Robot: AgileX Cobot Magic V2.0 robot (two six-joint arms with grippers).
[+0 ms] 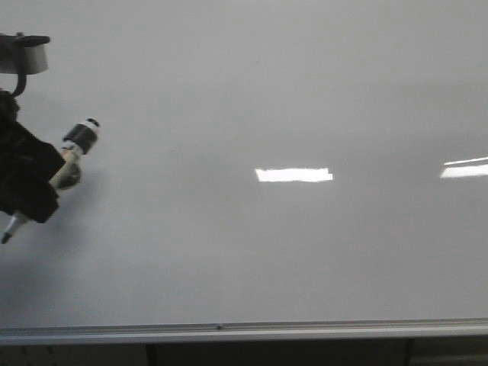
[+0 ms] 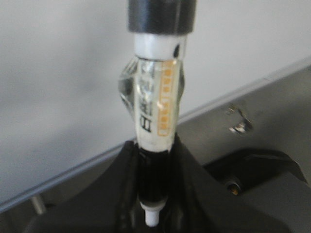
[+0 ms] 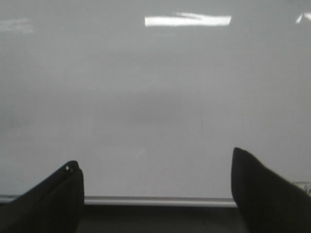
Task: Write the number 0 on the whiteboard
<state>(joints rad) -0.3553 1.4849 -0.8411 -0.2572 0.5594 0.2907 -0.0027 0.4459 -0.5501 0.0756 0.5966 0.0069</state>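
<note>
The large glossy white-grey whiteboard (image 1: 252,91) fills the wall ahead, smooth and faintly smudged, with a ribbed silver metal rail (image 1: 244,331) running along its bottom edge. Bright rectangular light reflections (image 1: 293,174) sit on its sheen. No drawn 0 shows anywhere on it; the surface is bare of ink.

At the far left, the black left gripper (image 1: 34,179) is clamped on a slim marker pen (image 1: 72,152) with a white barrel, a dark cap end and a clear faceted plastic grip section. In the front view the pen is tilted, its dark end up and to the right. In the left wrist view the pen (image 2: 156,97) carries an orange strip and dark characters along its label, too blurred to read.

The right gripper (image 3: 155,179) faces the whiteboard (image 3: 155,87) with its two black pointed fingers (image 3: 262,194) spread wide, nothing between them.
</note>
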